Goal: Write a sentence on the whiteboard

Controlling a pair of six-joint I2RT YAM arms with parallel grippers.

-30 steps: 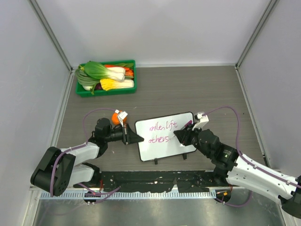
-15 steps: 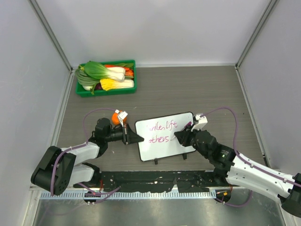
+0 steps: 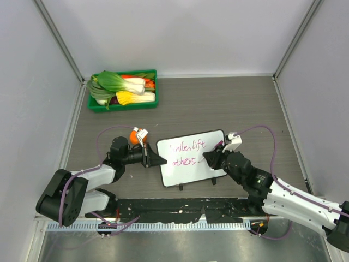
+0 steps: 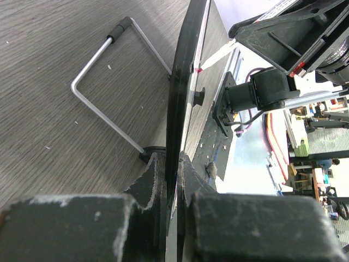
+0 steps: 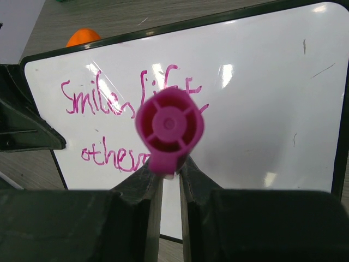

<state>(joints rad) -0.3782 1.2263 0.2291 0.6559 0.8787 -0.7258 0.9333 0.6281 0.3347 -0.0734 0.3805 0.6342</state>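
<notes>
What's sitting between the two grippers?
The whiteboard, seen in the top view: the left gripper clamps its edge, the right gripper holds a marker against it.

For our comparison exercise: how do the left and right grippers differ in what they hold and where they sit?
The left gripper clamps the left edge of the whiteboard; the right gripper grips a pink marker. The left gripper sits beside the board, off its face; the right gripper reaches over the face, near the sentence. Both are shut on something.
</notes>
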